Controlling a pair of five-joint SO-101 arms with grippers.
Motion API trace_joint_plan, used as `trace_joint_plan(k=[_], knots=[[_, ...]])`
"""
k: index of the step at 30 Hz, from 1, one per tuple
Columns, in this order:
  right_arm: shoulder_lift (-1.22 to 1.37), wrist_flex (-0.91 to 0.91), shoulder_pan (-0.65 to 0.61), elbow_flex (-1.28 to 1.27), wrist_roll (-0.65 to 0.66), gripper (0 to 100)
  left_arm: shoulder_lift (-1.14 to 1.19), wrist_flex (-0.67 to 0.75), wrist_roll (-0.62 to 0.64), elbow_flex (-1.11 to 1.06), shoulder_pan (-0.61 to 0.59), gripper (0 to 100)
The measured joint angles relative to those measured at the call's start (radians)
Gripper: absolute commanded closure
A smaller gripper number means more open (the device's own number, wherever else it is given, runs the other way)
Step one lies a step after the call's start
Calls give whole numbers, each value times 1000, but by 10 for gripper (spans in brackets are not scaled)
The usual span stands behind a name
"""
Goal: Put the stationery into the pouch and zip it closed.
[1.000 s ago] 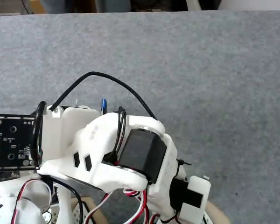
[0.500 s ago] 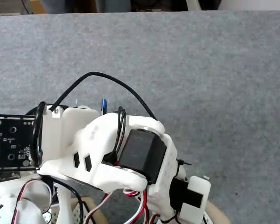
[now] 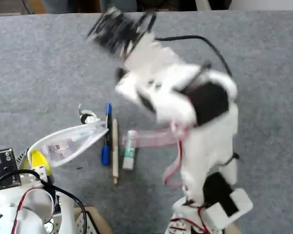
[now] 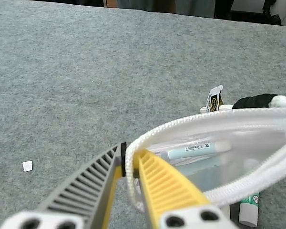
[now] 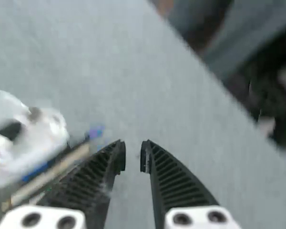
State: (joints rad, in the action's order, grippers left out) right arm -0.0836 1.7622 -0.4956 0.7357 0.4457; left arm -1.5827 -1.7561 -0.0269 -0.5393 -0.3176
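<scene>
pouch (image 3: 63,144): at 8 o'clock on table (image 3: 268,73), soft slippery film, rim pinched by left hand (image 4: 129,160) | blue pen (image 3: 107,131), pencil (image 3: 115,156), glue stick (image 3: 129,151): laid at its 3 o'clock, light, stiff, judged best gripped mid-shaft | right hand (image 5: 132,156): narrowly parted, empty

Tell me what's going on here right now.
The left end effector grips the zip edge of the clear pouch, whose mouth is open. A blue pen, a pencil and a glue stick lie on the grey table beside it, not yet inside. The right end effector hangs empty above the table.
</scene>
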Motion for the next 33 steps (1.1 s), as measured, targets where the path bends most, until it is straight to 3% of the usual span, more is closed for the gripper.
trace_joint_plan(k=[4, 8, 12, 21, 27, 33], knots=[[2, -120, 77, -344, 0, 907, 0, 0, 0, 3, 0, 972], [3, -368, 83, -637, -2, 846, 0, 0, 0, 3, 0, 972], [3, -580, 83, -815, -2, 846, 0, 0, 0, 3, -17, 972], [5, -778, -26, -977, -3, 844, 0, 52, 0, 23, -278, 972], [25, -936, -123, -1054, -3, 846, 0, 58, 0, 23, -310, 972], [219, -964, -146, -1019, -3, 846, -12, 58, 0, 23, -316, 972]])
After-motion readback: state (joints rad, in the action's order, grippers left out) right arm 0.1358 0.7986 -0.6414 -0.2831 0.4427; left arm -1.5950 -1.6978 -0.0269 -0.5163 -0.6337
